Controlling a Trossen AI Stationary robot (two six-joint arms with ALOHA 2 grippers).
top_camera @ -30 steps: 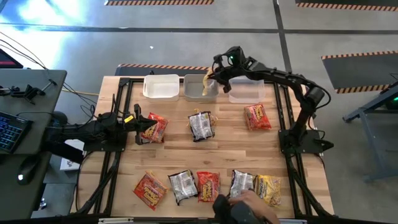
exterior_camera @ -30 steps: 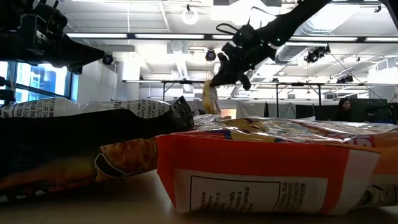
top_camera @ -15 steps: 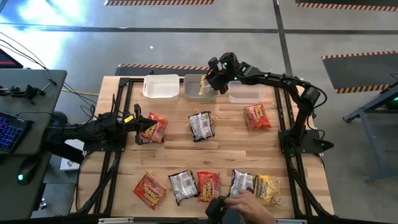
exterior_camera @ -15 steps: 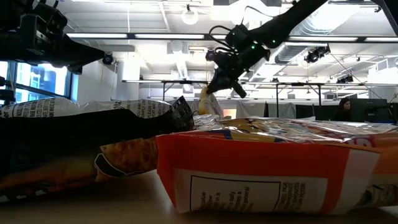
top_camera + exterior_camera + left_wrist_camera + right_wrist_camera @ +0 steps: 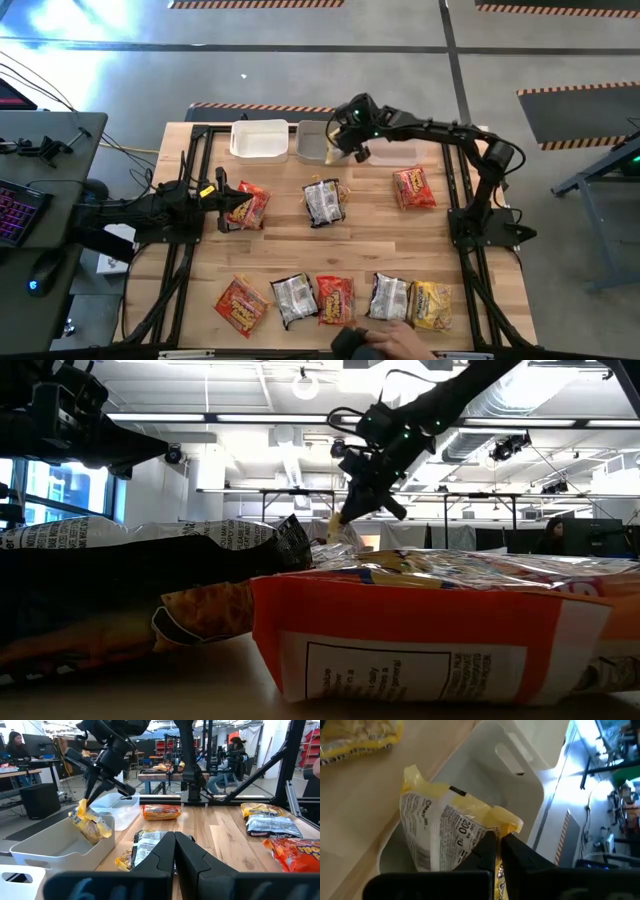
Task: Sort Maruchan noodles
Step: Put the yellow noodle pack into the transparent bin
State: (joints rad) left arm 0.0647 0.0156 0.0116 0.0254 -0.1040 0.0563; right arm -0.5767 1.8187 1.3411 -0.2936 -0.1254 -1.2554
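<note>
A yellow noodle packet [image 5: 442,832] hangs in my right gripper [image 5: 498,842], which is shut on it over the middle grey bin [image 5: 312,143] at the table's far edge. The packet's lower part dips inside that bin [image 5: 60,847]. My left gripper [image 5: 230,207] is shut and level at the table's left, beside a red packet [image 5: 250,205]. Other packets lie flat on the wood: a silver one [image 5: 323,200], a red one [image 5: 413,187], and a row of several [image 5: 334,297] near the front edge. My right gripper pinches the yellow packet's crimped end seam [image 5: 506,826] between its two fingers. The fingers [image 5: 92,787] slant down from above and from the table's right. The packet hangs below them, tilted, its lower end [image 5: 94,834] inside the middle bin; whether it touches the bin's floor I cannot tell.
A white bin [image 5: 258,138] stands left of the middle bin and a clear one [image 5: 395,150] right of it. A person [image 5: 365,342] shows at the table's near edge. Bare wood lies between the middle packets and the near row.
My right gripper has gone down and a little toward the table's left with the yellow packet and has tipped further downward; the packet, which hung above the middle bin, now dips into it. The person's hand has drawn back from the near row of packets.
</note>
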